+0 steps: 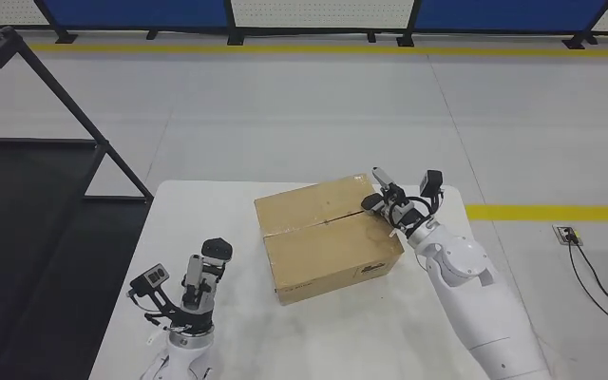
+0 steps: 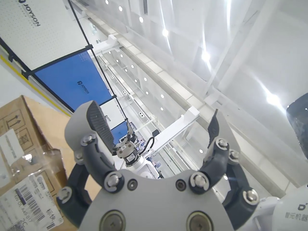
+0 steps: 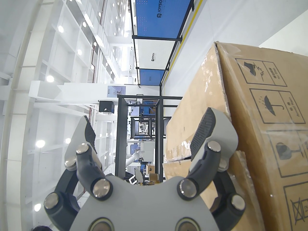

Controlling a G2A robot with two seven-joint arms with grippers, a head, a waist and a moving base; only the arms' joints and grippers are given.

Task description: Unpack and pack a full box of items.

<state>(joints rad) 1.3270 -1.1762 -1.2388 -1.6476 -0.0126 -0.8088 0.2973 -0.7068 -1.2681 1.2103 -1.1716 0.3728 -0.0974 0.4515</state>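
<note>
A closed brown cardboard box [image 1: 325,236] sits in the middle of the white table [image 1: 237,323], its top flaps meeting along a seam. My right gripper [image 1: 380,190] is at the box's right top edge, open, with one finger [image 3: 204,131] against the top flap by the seam [image 3: 178,158]. Printed handling symbols cover the box side [image 3: 272,111] beside it. My left gripper [image 1: 204,261] stands near the table's front left, pointing upward, open and empty. From its wrist, the labelled box corner [image 2: 26,145] lies off to one side of my left gripper [image 2: 156,126].
A black metal frame [image 1: 66,123] stands off the table's left side. Blue and white partition panels [image 1: 323,14] line the far floor behind a yellow line. Bare table surface lies in front of the box and to its left.
</note>
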